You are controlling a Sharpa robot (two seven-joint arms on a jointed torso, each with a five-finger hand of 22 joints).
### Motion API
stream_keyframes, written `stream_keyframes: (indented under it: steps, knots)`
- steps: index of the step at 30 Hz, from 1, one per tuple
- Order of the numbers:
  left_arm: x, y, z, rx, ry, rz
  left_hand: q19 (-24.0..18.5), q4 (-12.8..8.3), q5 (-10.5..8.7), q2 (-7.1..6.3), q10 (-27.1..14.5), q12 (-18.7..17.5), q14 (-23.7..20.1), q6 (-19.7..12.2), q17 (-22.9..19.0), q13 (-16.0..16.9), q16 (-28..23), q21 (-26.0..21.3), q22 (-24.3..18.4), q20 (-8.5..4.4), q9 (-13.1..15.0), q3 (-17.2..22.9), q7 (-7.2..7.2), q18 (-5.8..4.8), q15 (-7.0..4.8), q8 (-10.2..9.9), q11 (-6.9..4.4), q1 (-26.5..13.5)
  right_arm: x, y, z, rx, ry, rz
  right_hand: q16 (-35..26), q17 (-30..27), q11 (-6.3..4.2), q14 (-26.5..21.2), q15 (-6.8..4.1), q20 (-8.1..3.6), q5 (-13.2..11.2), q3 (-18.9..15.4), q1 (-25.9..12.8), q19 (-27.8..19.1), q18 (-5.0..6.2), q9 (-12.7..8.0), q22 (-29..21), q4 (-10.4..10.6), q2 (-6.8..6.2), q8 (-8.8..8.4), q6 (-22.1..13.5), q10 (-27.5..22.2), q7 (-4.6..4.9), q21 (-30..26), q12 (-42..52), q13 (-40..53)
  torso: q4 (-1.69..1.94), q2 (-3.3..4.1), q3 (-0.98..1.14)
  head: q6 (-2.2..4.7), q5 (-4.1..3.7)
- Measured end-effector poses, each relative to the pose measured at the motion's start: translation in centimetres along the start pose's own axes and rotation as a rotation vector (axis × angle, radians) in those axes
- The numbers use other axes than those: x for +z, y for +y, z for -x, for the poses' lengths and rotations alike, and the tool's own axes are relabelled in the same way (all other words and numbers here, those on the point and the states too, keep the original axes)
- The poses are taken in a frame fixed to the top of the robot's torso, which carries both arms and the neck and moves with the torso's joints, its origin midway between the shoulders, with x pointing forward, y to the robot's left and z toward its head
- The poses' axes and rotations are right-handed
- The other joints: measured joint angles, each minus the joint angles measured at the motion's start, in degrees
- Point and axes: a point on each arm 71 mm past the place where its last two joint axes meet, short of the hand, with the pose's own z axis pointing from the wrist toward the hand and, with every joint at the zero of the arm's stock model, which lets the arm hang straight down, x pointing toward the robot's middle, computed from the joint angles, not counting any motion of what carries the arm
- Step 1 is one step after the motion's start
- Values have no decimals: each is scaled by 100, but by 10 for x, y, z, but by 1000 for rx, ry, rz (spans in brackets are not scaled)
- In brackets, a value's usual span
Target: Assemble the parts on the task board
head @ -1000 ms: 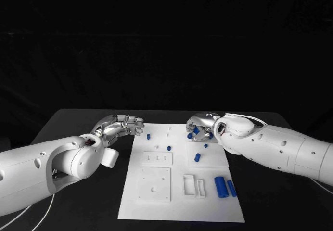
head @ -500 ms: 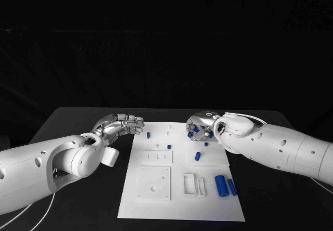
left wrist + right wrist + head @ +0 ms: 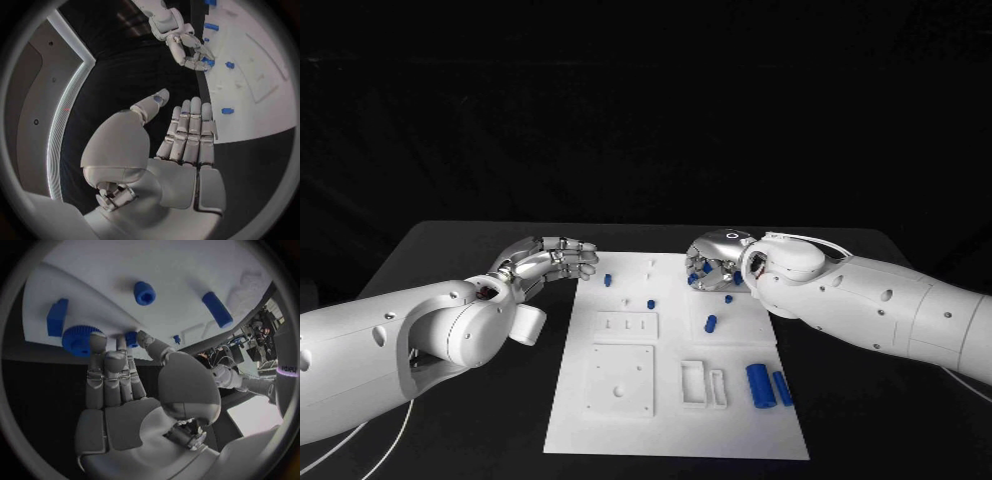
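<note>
- Over the far right part of the task board (image 3: 678, 400), the right hand (image 3: 715, 262) points its fingers down, fingertips touching a small blue part (image 3: 130, 338), a blue toothed disc (image 3: 77, 339) just beside them.
- Beside the board's far left edge, the left hand (image 3: 548, 262) hovers over the desk (image 3: 473, 260), fingers straight together, holding nothing.

— What is that big white plate?
— That is the task board (image 3: 678, 420). It lies flat and has raised plates and frames on it.
— Where are the little blue parts?
— Two blue cylinders (image 3: 769, 387) lie side by side near the board's right edge. One small blue peg (image 3: 711, 324) lies in the middle. Another blue peg (image 3: 649, 303) stands a bit to its left, and one more peg (image 3: 607, 280) stands near the left edge.
— Any more?
— A round blue gear (image 3: 77, 338) and a blue block (image 3: 57, 316) sit at the far right part of the board.
</note>
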Motion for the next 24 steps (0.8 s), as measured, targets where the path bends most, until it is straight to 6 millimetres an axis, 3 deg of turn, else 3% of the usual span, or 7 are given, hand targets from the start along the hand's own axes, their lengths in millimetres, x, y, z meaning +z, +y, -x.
stream_keyframes:
  steps: [10, 19, 24]
  knots:
    - [0, 0, 0, 0, -1, 4, 0, -66, 30, 0, 0, -18, 0, 0, 0, 1, 0, 0, -1, 0, 0, 67, 0, -2, 0, -24, 0, 0, 0, 1, 0, -5, -16, -5, 29, -44, -93, -62, -101, -23, -46, 411, -34, 23, 6, 139, 0, -29, -39, 124, 166, 191, -82, 54, 100, 259, -4, 15, -5, 4, -13]
    - [0, 0, 2, 2, -6, 5, 0, -66, 51, 0, 0, -23, 0, 0, 0, 1, 0, 0, -1, 0, 0, 67, 0, -6, 0, -24, 0, 0, -2, 1, 2, 18, -58, -9, 51, -64, -133, -52, -131, -23, -70, 441, -34, 23, 7, 169, 0, -30, -40, 162, 196, 234, -112, 75, 126, 351, -1, 27, -12, 6, -19]
    - [1, 0, 3, 3, -8, 5, 0, -66, 51, 0, 0, -23, 0, 0, 0, -4, 0, 0, -2, 0, 0, 66, 0, -28, 0, -23, 0, 0, 6, 13, 15, 42, -138, 15, 51, -82, -113, -51, -131, -23, -44, 497, -74, 23, 8, 200, 0, -67, -80, 173, 234, 255, -115, 75, 126, 426, -4, 30, -8, 14, 5]
